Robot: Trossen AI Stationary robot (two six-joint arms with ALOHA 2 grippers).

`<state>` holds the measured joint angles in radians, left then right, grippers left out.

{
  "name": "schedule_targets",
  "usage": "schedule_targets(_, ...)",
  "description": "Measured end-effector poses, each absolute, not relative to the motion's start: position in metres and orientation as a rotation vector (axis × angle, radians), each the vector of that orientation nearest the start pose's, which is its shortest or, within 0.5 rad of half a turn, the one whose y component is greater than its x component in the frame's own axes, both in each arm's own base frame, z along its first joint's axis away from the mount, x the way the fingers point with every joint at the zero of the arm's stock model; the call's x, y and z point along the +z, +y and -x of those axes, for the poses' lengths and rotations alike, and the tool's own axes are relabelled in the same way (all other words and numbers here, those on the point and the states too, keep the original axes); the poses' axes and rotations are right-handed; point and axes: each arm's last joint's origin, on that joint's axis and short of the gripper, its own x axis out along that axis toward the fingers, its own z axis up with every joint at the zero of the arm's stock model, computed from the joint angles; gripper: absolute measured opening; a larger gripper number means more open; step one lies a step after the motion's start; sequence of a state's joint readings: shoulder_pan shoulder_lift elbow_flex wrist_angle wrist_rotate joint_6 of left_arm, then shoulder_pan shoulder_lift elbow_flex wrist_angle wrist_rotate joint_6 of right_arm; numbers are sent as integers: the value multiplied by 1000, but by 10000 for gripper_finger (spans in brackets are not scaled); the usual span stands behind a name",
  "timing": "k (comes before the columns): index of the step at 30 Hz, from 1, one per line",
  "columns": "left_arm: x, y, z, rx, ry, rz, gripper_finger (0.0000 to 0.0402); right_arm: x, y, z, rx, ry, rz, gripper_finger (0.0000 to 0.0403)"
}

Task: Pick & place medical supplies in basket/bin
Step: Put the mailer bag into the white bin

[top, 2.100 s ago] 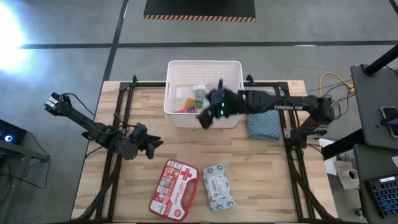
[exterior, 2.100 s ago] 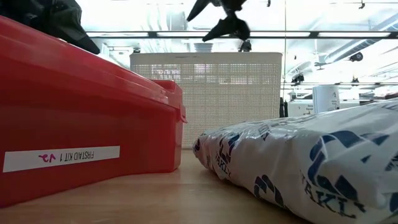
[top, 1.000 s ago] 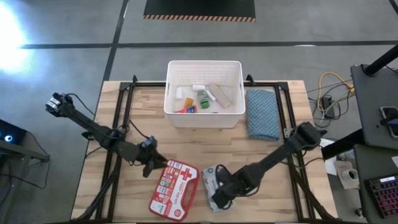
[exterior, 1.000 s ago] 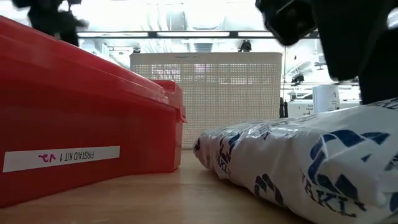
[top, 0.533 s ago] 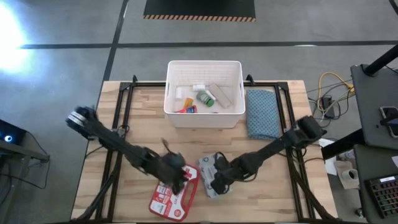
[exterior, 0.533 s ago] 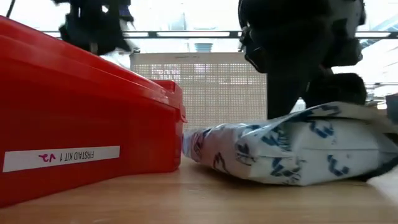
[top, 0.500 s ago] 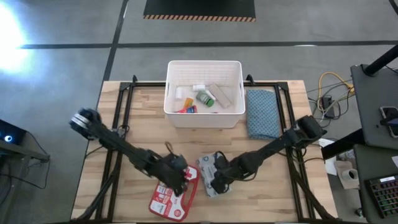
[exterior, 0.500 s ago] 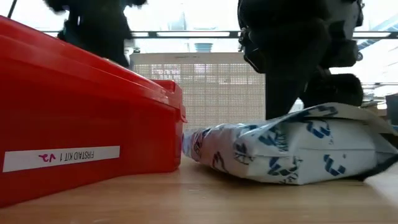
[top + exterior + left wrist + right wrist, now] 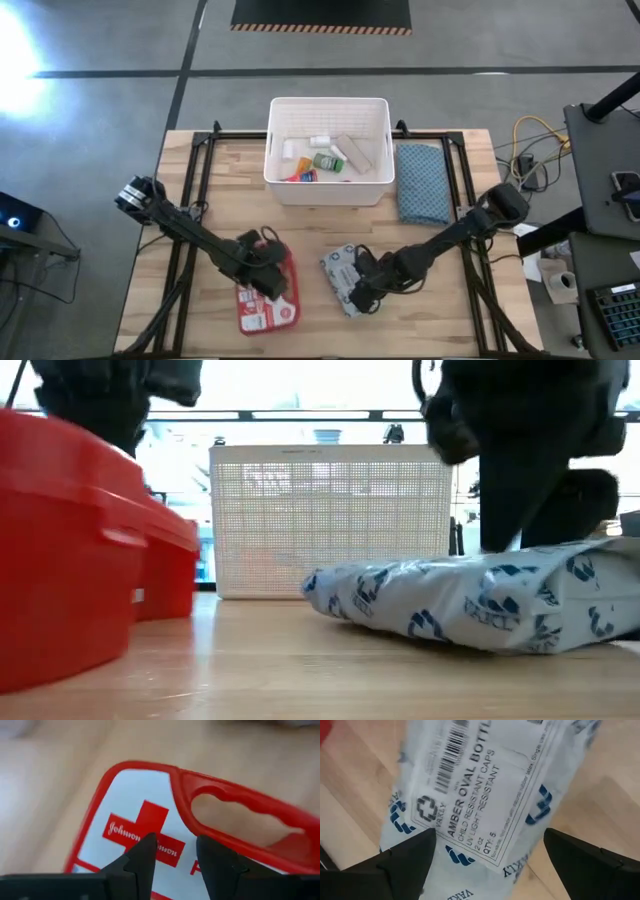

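Note:
The red first-aid case (image 9: 262, 310) lies flat near the table's near edge; the left wrist view shows its white label with the red cross (image 9: 135, 795) and its handle. My left gripper (image 9: 268, 272) (image 9: 172, 855) is over the lid, slightly open. The grey-white bottle pack (image 9: 338, 272) (image 9: 480, 795) lies to the case's right. My right gripper (image 9: 362, 290) (image 9: 490, 860) stands over it, wide open, one finger on each side. The white bin (image 9: 328, 101) at the far edge holds a green bottle (image 9: 328, 160), white rolls and an orange piece. My left gripper comes at the case's lid from above, slanting. Its two fingertips (image 9: 145, 852) sit a little apart on the white label (image 9: 120, 820) beside the red cross, close to the handle (image 9: 240, 800). The case lies flat on the table. My right gripper straddles the pack from above, fingers (image 9: 405, 862) across its width at the labelled face (image 9: 470, 805). Whether the fingers touch its sides I cannot tell. The pack lies on the table.
A folded blue cloth (image 9: 424, 186) lies right of the bin. Black frame rails run along the table's left and right sides. Bare wood shows between the bin and the two near items. In the low view the bin's mesh wall (image 9: 330, 520) stands behind the pack (image 9: 480, 600).
My left gripper moved right onto the red case, then drew back left. The case turned about and slid left, so it now lies squarer to the table. My right gripper shifted toward the near edge and down over the pack. The pack slid, tipped up at one end, then settled flat.

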<state>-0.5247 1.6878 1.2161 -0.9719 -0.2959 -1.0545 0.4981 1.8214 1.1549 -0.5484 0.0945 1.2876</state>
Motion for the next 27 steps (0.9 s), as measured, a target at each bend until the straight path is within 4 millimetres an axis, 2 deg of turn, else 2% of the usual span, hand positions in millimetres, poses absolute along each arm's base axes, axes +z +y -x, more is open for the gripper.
schedule_targets(2,224,-138,-257,533,1182,340,118,173,165,-304,-426,1136,-785,359)
schedule_targets(4,240,-132,-248,551,1087,434,107,186,166,-298,-399,1095,-805,359)
schedule_targets(6,274,-128,-247,488,829,595,95,197,166,-291,-376,1055,-827,359)
schedule_targets(8,306,-127,-250,375,557,738,83,202,163,-281,-379,1038,-834,359)
schedule_targets(9,316,-128,-254,311,444,780,78,205,160,-276,-378,1030,-844,359)
schedule_targets(12,327,-128,-274,187,207,806,73,205,148,-258,-386,1014,-882,359)
schedule_targets(13,324,-129,-281,185,190,798,74,200,142,-253,-393,1006,-902,359)
schedule_targets(15,305,-133,-299,227,253,762,79,190,132,-246,-378,967,-968,359)
schedule_targets(18,262,-145,-325,255,442,732,99,178,118,-241,-337,851,-1098,359)
schedule_targets(19,255,-149,-334,245,478,749,108,173,114,-240,-325,822,-1125,359)
schedule_targets(21,252,-157,-350,210,510,796,127,162,108,-238,-320,796,-1151,359)
schedule_targets(24,234,-163,-366,260,632,778,155,150,106,-238,-312,798,-1153,359)
schedule_targets(27,214,-169,-374,290,827,727,174,134,108,-240,-293,836,-1129,359)
